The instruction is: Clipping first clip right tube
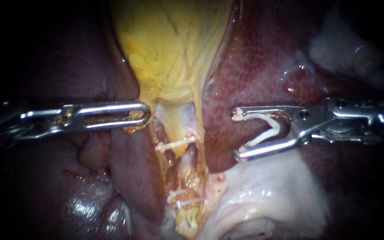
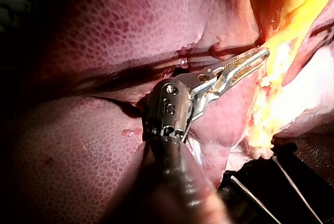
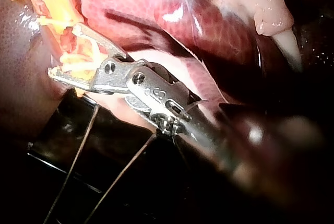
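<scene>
My right tool (image 1: 236, 135) reaches in level, its shiny metal jaws wide apart and holding a bent white clip (image 1: 267, 131) between them, to the right of the tube (image 1: 187, 166) and not touching it. The pale, lumpy tube hangs under the yellow gallbladder (image 1: 170, 49), beside the dark red liver (image 1: 254, 62), with two thin clips (image 1: 176, 144) across it. My left tool (image 1: 144, 114) lies flat just left of the tube's top.

From my right wrist, the liver (image 3: 21, 78) and its pale fringe lie over the top edge of a black, flat-sided base (image 3: 57, 140), with two thin wires (image 3: 78, 151) slanting across its dark face.
</scene>
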You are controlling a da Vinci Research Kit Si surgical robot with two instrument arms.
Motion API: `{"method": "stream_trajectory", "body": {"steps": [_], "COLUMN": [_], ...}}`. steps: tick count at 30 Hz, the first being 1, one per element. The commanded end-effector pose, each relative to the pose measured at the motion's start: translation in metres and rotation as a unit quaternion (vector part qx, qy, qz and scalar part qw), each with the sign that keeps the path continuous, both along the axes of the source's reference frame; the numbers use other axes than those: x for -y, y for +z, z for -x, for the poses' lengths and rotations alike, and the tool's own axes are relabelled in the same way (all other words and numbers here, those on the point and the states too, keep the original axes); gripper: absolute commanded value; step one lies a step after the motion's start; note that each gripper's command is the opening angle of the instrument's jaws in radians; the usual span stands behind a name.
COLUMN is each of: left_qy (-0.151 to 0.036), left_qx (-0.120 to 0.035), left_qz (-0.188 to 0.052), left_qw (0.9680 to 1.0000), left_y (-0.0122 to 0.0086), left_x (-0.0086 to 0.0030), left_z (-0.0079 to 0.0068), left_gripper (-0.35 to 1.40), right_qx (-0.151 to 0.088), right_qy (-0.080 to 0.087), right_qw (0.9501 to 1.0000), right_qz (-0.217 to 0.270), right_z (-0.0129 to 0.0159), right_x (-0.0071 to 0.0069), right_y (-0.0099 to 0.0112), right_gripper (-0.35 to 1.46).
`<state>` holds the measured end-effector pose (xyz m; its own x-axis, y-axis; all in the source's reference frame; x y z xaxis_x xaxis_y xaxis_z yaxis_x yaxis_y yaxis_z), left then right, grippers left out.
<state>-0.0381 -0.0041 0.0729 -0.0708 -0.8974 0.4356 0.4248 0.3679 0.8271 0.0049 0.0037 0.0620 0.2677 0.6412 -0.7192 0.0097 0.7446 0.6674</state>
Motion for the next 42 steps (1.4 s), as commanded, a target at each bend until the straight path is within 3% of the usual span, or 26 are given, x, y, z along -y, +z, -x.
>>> {"method": "stream_trajectory", "body": {"steps": [1,4,9,14,20,29,35,42], "left_qy": [0.001,0.005,-0.012,-0.021,-0.021,-0.022,-0.022,-0.022], "left_qx": [0.001,0.005,0.005,0.004,0.003,0.003,0.003,0.002], "left_qz": [-0.001,-0.005,-0.013,-0.01,-0.009,-0.009,-0.009,-0.009], "left_qw": [1.0,1.0,0.9998,0.9997,0.9997,0.9997,0.9997,0.9997], "left_y": [-0.0002,-0.0015,-0.0046,-0.0056,-0.0056,-0.0058,-0.0058,-0.0057], "left_x": [-0.0002,-0.0009,-0.0026,-0.0028,-0.0026,-0.0025,-0.0025,-0.0024], "left_z": [-0.0002,-0.0017,-0.0051,-0.007,-0.007,-0.007,-0.0069,-0.0067], "left_gripper": [-0.35,-0.35,-0.35,-0.35,-0.35,-0.35,-0.35,-0.35], "right_qx": [0.0,-0.002,-0.009,-0.008,0.012,0.027,0.026,0.016], "right_qy": [0.0,-0.003,-0.014,-0.028,-0.046,-0.055,-0.059,-0.075], "right_qw": [1.0,1.0,0.9999,0.9996,0.9986,0.9973,0.9968,0.9951], "right_qz": [0.0,0.001,0.003,-0.004,-0.023,-0.04,-0.046,-0.063], "right_z": [0.0,-0.0001,-0.0009,-0.0027,-0.0047,-0.0074,-0.0089,-0.0098], "right_x": [0.0,0.0003,0.0017,0.0039,0.0061,0.0069,0.0072,0.0083], "right_y": [0.0,0.0003,0.0018,0.0046,0.0093,0.0143,0.0153,0.0152], "right_gripper": [0.6,0.6,0.6,0.6,0.6,0.6,0.6,0.6]}}
